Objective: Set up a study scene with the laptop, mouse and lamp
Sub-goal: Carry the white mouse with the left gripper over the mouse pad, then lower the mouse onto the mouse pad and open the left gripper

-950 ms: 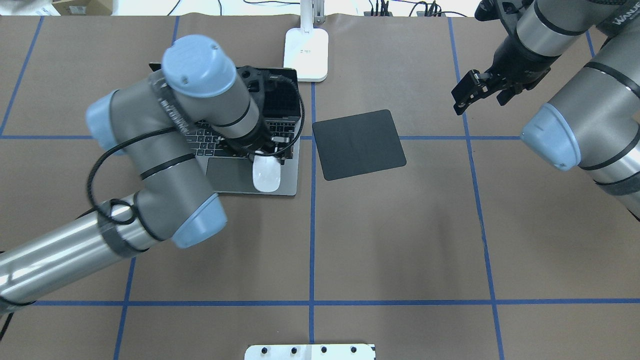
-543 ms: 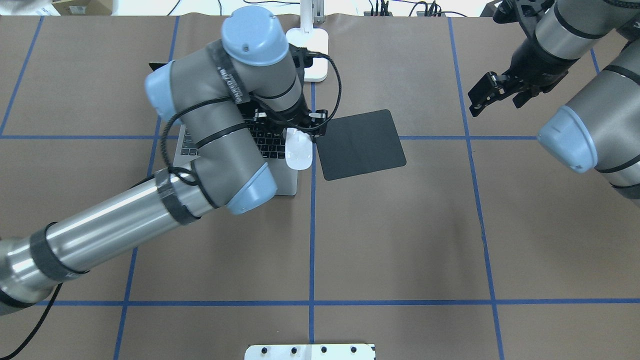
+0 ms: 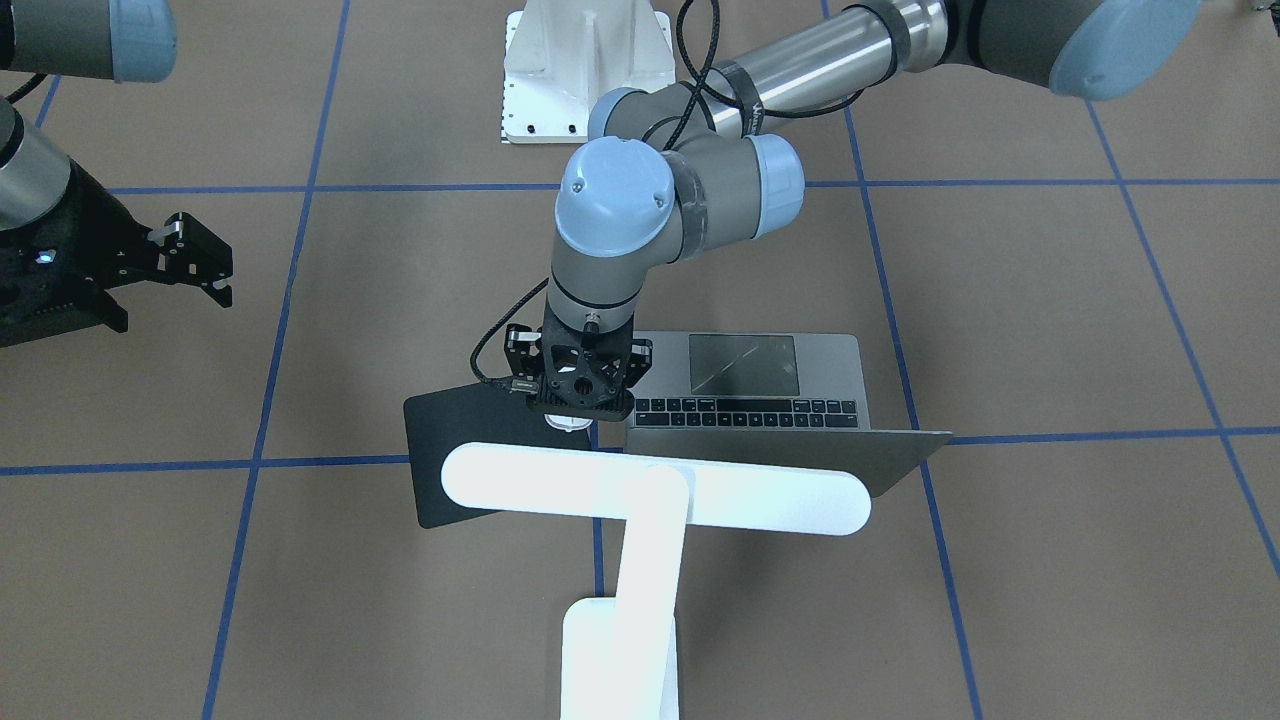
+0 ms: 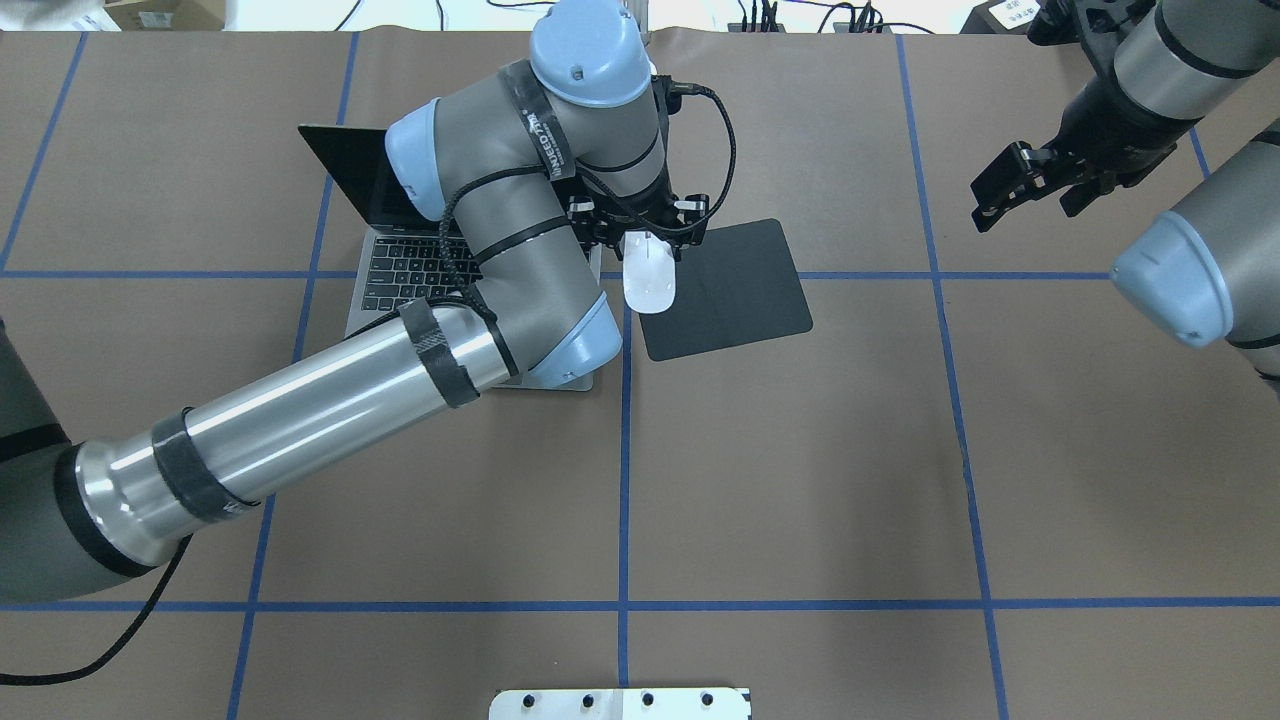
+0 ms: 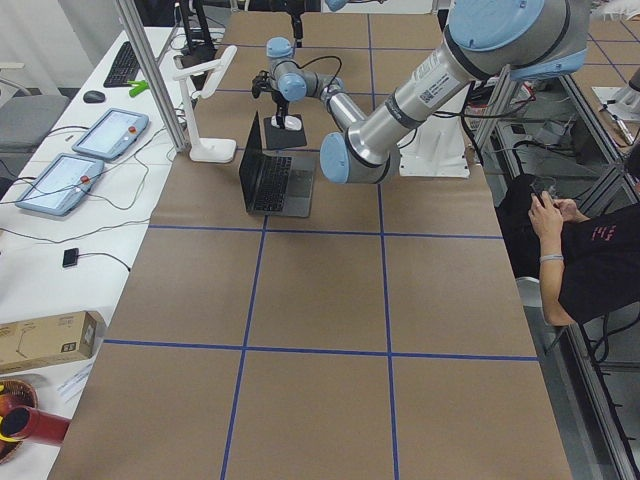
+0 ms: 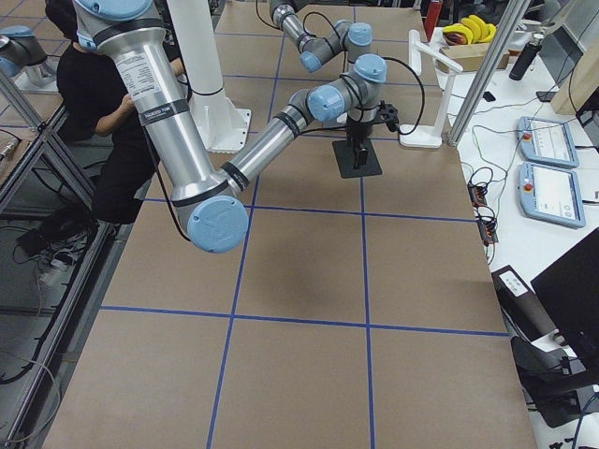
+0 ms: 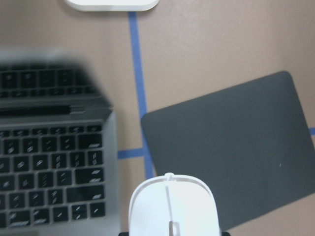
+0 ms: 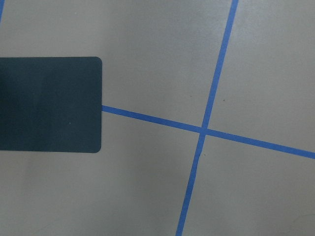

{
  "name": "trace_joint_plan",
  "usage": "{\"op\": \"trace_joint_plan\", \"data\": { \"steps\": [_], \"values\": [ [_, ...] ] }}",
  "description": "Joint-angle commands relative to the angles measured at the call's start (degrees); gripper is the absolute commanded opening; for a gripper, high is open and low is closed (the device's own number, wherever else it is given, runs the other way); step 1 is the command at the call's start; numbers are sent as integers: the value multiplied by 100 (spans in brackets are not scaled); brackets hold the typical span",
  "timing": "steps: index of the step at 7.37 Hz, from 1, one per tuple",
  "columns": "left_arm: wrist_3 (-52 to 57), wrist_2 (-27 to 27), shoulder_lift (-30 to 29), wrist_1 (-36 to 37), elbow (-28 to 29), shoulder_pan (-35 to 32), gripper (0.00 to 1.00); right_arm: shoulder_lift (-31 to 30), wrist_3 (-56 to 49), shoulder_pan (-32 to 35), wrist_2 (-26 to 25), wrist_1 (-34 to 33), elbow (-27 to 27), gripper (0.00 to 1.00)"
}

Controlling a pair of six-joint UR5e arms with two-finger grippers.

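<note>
White and glossy, the small oval mouse point(image 4: 649, 280) is hanging in the clenched left end effector point(image 4: 648, 240), which is gripping it by its sides. The mouse is hovering over the left edge of the black rounded-square pad point(image 4: 735, 290), just beside the slim grey metal laptop point(image 4: 410, 275). The laptop is lying open on the brown paper-covered desk point(image 4: 800, 450) with its dark screen tilting back. The white T-shaped desk lamp point(image 3: 655, 485) is standing at the desk's far edge, its long light bar reaching over both the pad's and the laptop's far edges. The right end effector point(image 4: 1024, 213) is hanging well apart at the far right, its jaws spreading wide and carrying nothing.
</note>
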Motion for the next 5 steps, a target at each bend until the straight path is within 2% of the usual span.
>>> {"op": "trace_joint_plan", "data": {
  "steps": [1,3,4,5],
  "values": [
    [-305,43,-214,-632,639,21,62,-69,-53,111,48,-7,26,100],
    [-550,104,-338,-739,868,73,62,-114,-159,173,48,-7,26,100],
    [-734,444,-356,-957,1044,152,62,-114,-159,182,48,-7,26,100],
    [-736,465,-356,-977,1054,153,63,-131,-159,182,48,-7,26,100]
  ]
}}
